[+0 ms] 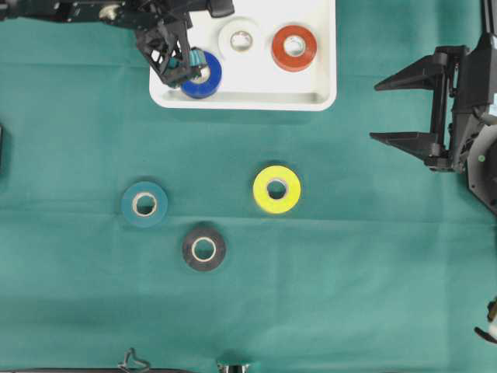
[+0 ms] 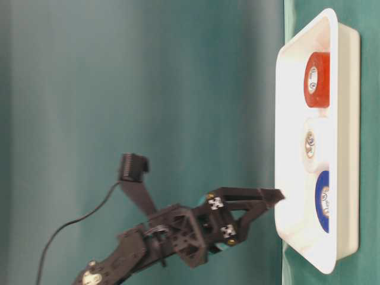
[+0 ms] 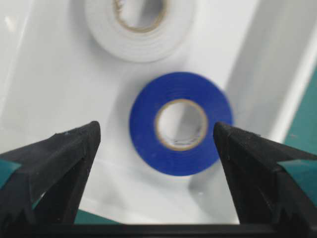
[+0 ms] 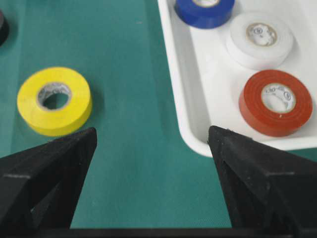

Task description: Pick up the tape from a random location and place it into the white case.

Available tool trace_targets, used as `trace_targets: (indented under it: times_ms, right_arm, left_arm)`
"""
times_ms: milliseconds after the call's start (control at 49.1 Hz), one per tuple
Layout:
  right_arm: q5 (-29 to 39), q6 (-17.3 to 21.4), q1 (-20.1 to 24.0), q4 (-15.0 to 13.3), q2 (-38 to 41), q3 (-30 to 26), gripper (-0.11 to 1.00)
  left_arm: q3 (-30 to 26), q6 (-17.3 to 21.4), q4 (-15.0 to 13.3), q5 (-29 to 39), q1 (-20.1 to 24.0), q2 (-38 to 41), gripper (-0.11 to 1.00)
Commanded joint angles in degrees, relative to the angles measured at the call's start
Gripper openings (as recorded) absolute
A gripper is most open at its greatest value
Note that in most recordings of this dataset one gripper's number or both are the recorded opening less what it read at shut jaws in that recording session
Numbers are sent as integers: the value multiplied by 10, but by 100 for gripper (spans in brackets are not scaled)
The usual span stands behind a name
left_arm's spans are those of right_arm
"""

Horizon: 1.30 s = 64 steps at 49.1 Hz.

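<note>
Blue tape roll [image 1: 203, 80] lying flat in the white case [image 1: 322, 98] near its front left corner, white roll [image 1: 241, 38] and red roll [image 1: 294, 47] beside it, left gripper [image 3: 157, 148] wide open above it holding nothing, right gripper [image 1: 397, 109] wide open too, empty, by the table's right edge

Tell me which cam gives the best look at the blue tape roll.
Left wrist view: the blue tape lies flat in the white case, whole, framed between the open fingers. Overhead has the left gripper covering part of it. Table-level shows it edge-on behind the rim. Right wrist crops it at the top.
</note>
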Motion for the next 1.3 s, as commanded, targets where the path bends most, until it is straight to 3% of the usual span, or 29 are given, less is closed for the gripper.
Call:
trace_targets:
  times_ms: [0,407,936,1283]
  right_arm:
    - [-2,0,-4,-4,1,-16,88]
    - [-2,2,-4,-4,2,-20,88]
    - [-2,0,-4,-4,1,-20,88]
    - [-7,2,-4,-4,3,-22,88]
  left_arm:
    - [-12,-1,0,4,-2,-32,100]
    - [-10,-2,-1,22,-8,-44,100]
    - [-10,-3,-1,15,-179,-53,100]
    - [-4,-4,-2,-1,-190,-61,100]
